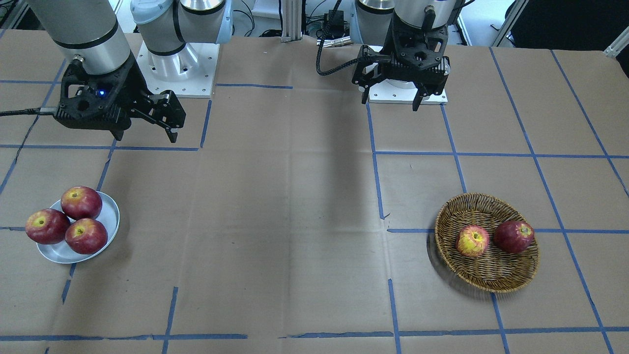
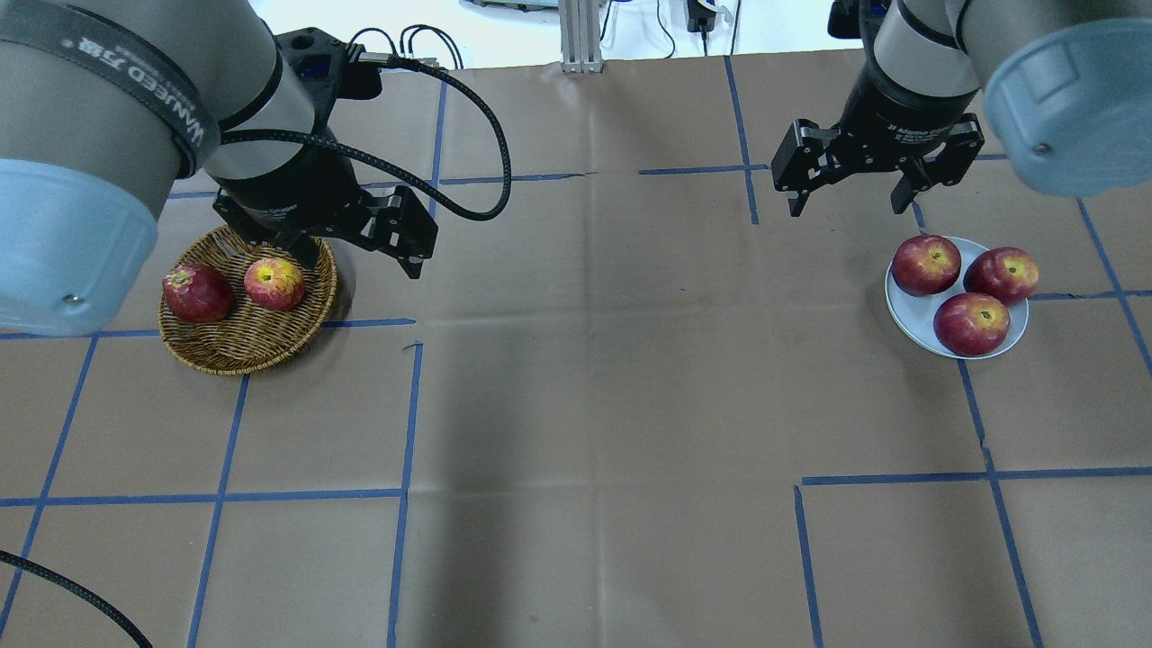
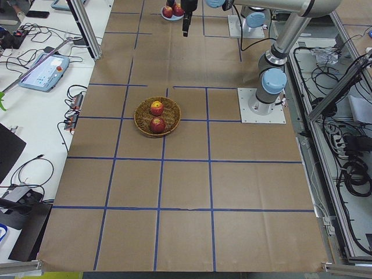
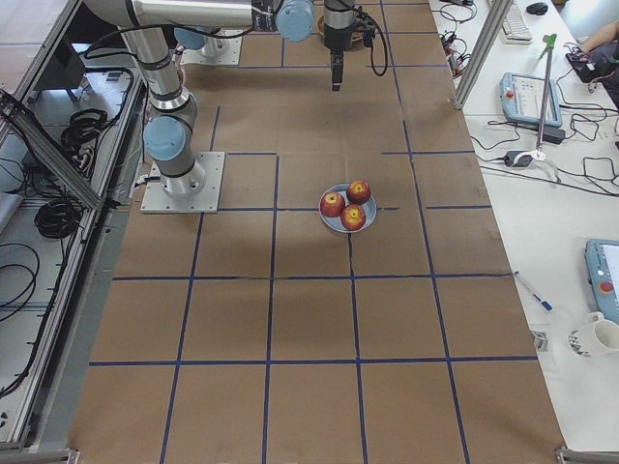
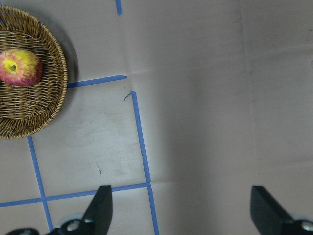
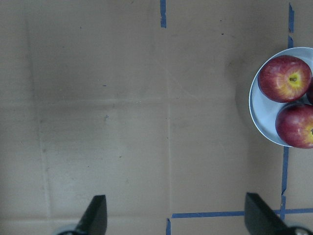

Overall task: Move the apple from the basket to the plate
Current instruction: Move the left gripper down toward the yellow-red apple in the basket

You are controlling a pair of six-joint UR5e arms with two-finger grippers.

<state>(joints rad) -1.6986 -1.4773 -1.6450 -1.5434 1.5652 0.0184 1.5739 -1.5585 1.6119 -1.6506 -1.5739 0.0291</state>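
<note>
Okay, the pale yellow-red apple (image 1: 472, 241) sits in the wicker basket (image 1: 486, 278), stem end up, just beside a dark red apple (image 1: 513, 236) that shares the basket. The basket is on the robot's left side of the bench (image 1: 295, 221). The left hand (image 1: 391, 101) hangs above the bench off to one side of the basket, fingers spread wide, holding nothing and touching nothing. The plate (image 1: 110, 216) is well apart, on the robot's right side, already carrying three red apples (image 1: 81, 202) packed close together, one overhanging the rim. The right hand (image 1: 145, 132) hovers near the plate but not over it, also wide and empty. Blue tape (image 1: 376, 182) lines cross the brown bench cover.
</note>
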